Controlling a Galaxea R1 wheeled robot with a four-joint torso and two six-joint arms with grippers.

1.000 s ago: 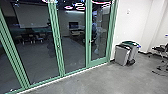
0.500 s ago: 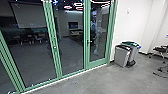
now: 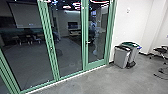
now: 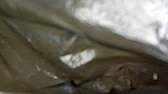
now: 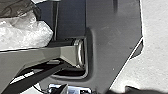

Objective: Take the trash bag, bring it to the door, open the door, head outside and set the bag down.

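Trash bag, creased; could tear if snagged on handle of closed glass door. Both end effectors: state cannot be told.

Head view: white wall bright; glass door dark, pinkish ring lights glaring at its top. Right wrist view: floor pale, washed out.
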